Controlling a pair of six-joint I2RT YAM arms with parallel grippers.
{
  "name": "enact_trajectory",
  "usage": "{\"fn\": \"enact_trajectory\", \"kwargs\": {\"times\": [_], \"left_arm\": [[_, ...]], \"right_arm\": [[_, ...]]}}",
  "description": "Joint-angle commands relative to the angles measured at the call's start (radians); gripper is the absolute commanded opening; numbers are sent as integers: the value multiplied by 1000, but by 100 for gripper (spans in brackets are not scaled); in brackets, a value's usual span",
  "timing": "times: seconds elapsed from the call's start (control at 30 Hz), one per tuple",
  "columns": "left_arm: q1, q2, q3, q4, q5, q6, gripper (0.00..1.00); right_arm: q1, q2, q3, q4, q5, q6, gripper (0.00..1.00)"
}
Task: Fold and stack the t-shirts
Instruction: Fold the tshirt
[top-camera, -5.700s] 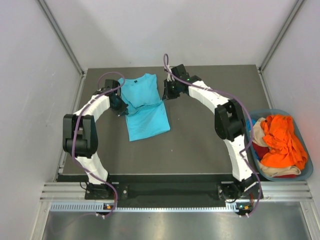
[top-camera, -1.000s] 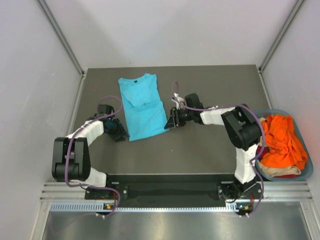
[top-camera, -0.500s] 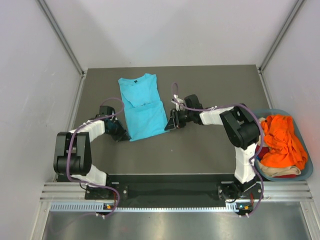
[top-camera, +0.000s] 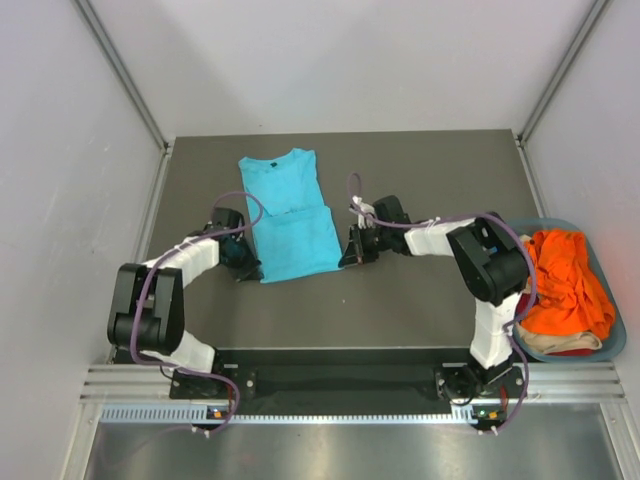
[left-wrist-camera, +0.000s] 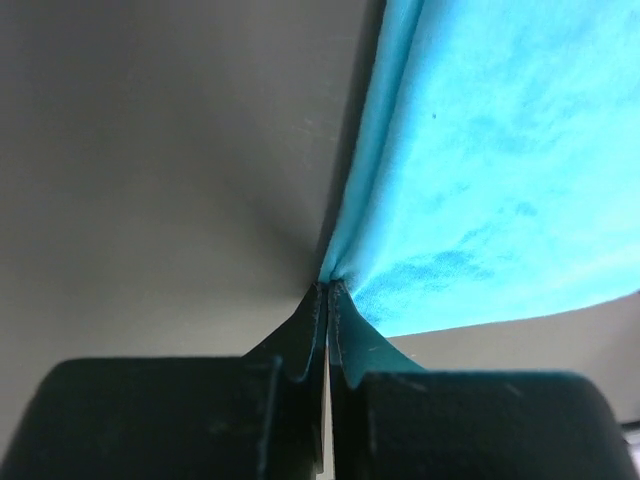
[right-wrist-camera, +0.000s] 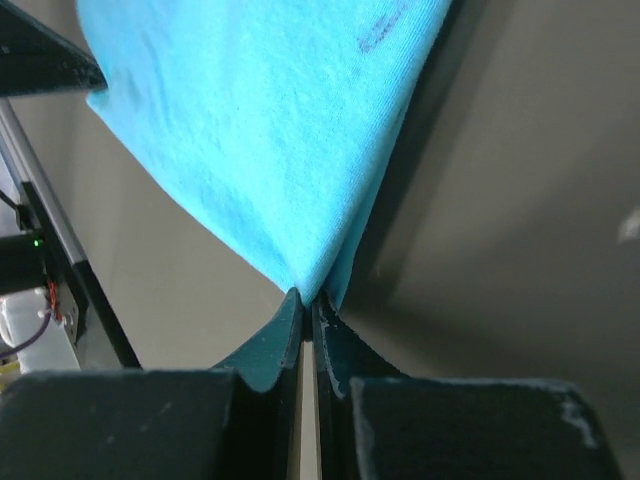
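Your turquoise t-shirt (top-camera: 288, 215) lies flat on the dark surface (top-camera: 430, 300), left of centre, with its collar toward the far edge and its folded edge toward you. It reads as a narrow strip with the sleeves tucked in, and an edge of cloth crosses it about midway. The left gripper (left-wrist-camera: 327, 300) is clenched on the near left corner of the folded edge. The right gripper (right-wrist-camera: 303, 305) is clenched on the near right corner. In both wrist views the jaws stand pressed together, with a pinch of cloth fanning out from the tips.

Expect the fabric to be light, thin and completely limp. It will not hold any shape, so it should sag between your two holds and drag on the surface if you carry it low. The knit looks grippy rather than slick, so these small corner pinches should hold, though only a little cloth sits in each. The two corners of the folded edge are the right place to take it. Keep them level and equally far apart so the edge stays taut and the fold lands square. The orange t-shirt (top-camera: 565, 280) waits with others in the basket (top-camera: 612, 345) at the right, well apart.
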Motion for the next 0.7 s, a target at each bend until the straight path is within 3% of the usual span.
{"fn": "enact_trajectory", "kwargs": {"times": [0.0, 0.17, 0.4, 0.67], "left_arm": [[-57, 0, -52, -66, -90, 5, 0], [-159, -46, -95, -107, -164, -30, 0], [-307, -92, -121, -158, -153, -119, 0], [-455, -207, -177, -228, -243, -235, 0]], "right_arm": [[13, -81, -117, -71, 79, 13, 0], [22, -164, -296, -19, 112, 91, 0], [68, -340, -494, 53, 192, 211, 0], [159, -567, -649, -62, 398, 344, 0]]}}
